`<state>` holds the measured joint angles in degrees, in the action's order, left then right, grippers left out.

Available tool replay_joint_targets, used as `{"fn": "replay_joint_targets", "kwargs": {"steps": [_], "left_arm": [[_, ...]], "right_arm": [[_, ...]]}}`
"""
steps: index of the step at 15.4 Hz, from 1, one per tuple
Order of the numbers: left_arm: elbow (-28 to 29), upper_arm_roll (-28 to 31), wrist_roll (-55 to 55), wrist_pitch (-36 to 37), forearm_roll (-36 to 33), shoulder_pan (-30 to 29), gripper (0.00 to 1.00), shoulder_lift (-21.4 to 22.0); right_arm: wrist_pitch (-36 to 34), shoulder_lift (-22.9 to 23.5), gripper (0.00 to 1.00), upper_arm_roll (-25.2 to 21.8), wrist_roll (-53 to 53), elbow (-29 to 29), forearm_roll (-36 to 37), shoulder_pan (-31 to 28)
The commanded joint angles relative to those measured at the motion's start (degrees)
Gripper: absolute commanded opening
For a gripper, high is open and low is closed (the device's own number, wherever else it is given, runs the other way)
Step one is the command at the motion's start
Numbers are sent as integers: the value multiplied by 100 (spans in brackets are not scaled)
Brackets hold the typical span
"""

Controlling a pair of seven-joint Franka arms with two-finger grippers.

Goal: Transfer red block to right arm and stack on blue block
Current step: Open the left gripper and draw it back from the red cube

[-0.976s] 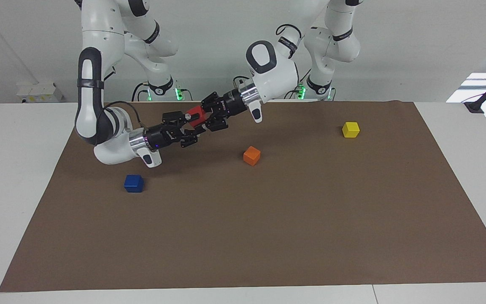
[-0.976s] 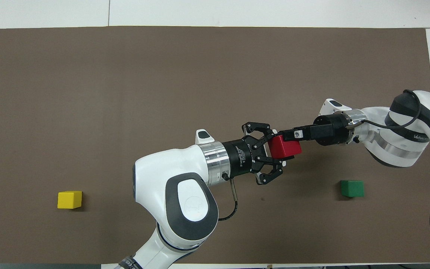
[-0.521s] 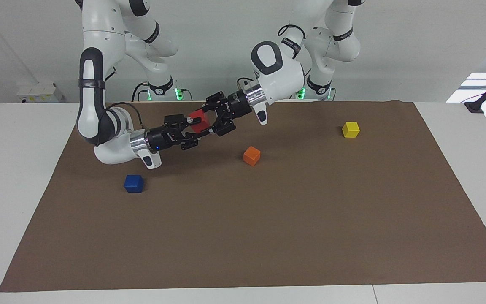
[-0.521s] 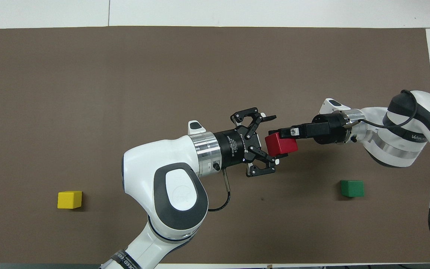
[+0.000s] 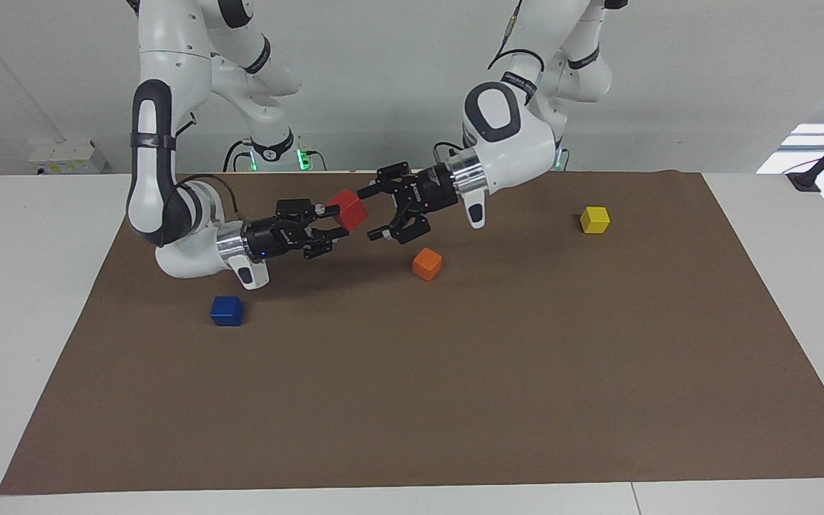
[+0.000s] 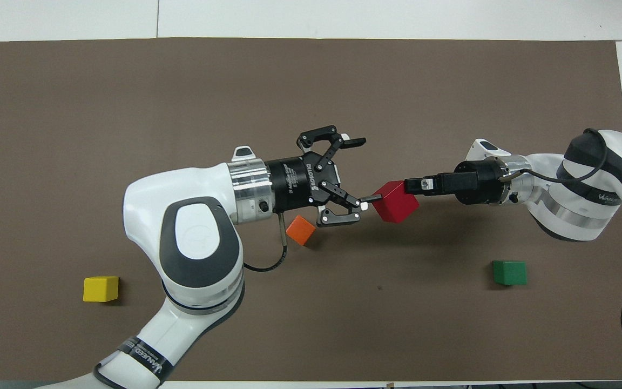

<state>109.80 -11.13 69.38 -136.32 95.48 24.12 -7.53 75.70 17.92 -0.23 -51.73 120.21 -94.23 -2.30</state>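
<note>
The red block (image 5: 348, 209) (image 6: 394, 202) hangs tilted above the brown mat, with my right gripper (image 5: 337, 214) (image 6: 404, 190) shut on it. My left gripper (image 5: 368, 214) (image 6: 364, 173) is open beside the block, toward the left arm's end, and holds nothing. In the facing view one of its fingertips still meets the block's edge. The blue block (image 5: 227, 310) rests on the mat, about straight below my right wrist. In the overhead view it is hidden under the right arm.
An orange cube (image 5: 426, 263) (image 6: 301, 230) lies on the mat (image 5: 455, 400) below my left gripper. A yellow cube (image 5: 594, 219) (image 6: 100, 288) sits toward the left arm's end. A green cube (image 6: 509, 272) lies near the right arm's base.
My left gripper has opened, let go of the red block and drawn back toward the left arm's end. The right gripper keeps the block, which has tilted.
</note>
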Motion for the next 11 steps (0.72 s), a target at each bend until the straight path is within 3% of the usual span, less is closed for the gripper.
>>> {"fn": "replay_joint_targets", "kwargs": {"steps": [1,3,7,11], "left_arm": [[234,-12,-380,700,50,-599,100,216],[366,-3,-522,1236,-290,-1012,100,313],[341,-3,-644,2704,-1845,-2015,100,340],[227,6,-846,3479,-2954,-2665,100,331]], "right_arm": [[-37,-43,0,6,-101,64,71,2],[41,-35,0,6,-92,47,97,-25],[181,-43,0,6,-74,-6,98,19],[462,-26,0,-3,197,-251,150,-16]]}}
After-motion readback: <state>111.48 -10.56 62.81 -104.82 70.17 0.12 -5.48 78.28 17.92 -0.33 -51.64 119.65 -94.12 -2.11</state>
